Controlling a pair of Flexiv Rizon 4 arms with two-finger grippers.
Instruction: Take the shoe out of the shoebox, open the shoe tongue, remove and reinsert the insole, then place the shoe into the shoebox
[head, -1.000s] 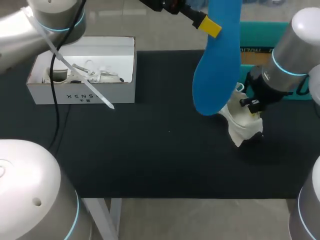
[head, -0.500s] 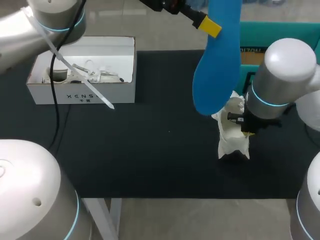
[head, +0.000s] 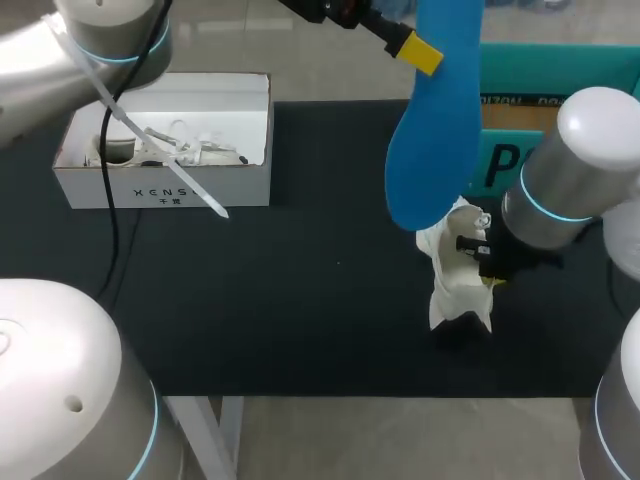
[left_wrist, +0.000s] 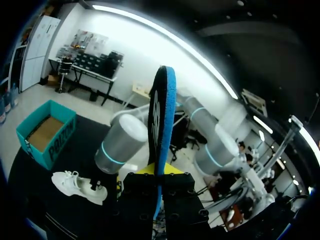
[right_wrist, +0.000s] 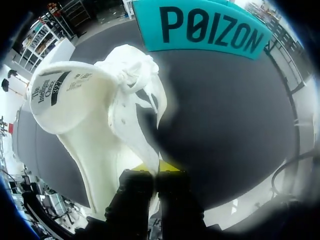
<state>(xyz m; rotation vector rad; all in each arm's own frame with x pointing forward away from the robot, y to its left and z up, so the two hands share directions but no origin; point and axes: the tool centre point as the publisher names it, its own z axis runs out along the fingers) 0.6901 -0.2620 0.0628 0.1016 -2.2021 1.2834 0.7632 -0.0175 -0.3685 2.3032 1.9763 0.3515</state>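
My left gripper (head: 425, 55) is high over the table's back, shut on a blue insole (head: 435, 130) that hangs down from it. In the left wrist view the insole (left_wrist: 161, 120) stands edge-on between the fingers of the left gripper (left_wrist: 159, 172). Below the insole, the white shoe (head: 455, 275) is sole down on the black mat. My right gripper (head: 483, 272) is shut on the shoe's upper edge. In the right wrist view, the right gripper (right_wrist: 156, 169) pinches the shoe (right_wrist: 95, 115) by its side wall. The white shoebox (head: 165, 185) sits open at the back left.
A teal box (head: 540, 75) stands at the back right, just behind the shoe; it also shows as the teal box (right_wrist: 205, 25) and the teal box (left_wrist: 45, 132). White items lie inside the shoebox. The black mat (head: 300, 290) covers the table between the shoebox and the shoe.
My right arm has carried the shoe leftward and toward the table's front, turning it more upright. The left arm and the insole have stayed where they were.
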